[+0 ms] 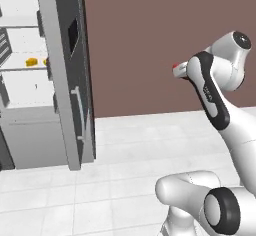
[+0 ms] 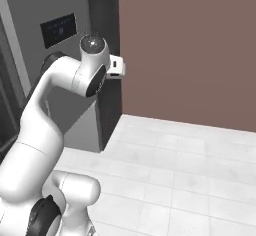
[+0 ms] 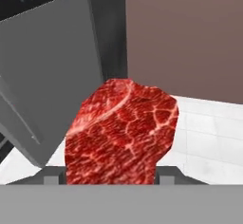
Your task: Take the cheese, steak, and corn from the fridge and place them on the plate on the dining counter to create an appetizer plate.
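The steak [image 3: 121,133], a dark-red marbled slab, stands up between my gripper's [image 3: 111,174] fingertips, and the gripper is shut on it. In the left base view a red sliver of steak [image 1: 175,68] shows at the hand, high and right of the fridge [image 1: 67,80]. The fridge door hangs open, showing white shelves. On a shelf lies the orange-yellow cheese [image 1: 31,61]. A small yellow bit beside it at the door's edge looks like the corn [image 1: 45,61]. The plate and the dining counter are out of view.
A brown wall [image 1: 150,40] runs behind the pale tiled floor [image 1: 140,145]. The grey fridge door with its dark panel [image 3: 52,61] stands close on the left of the hand view. A white drawer [image 1: 30,140] sits low inside the fridge.
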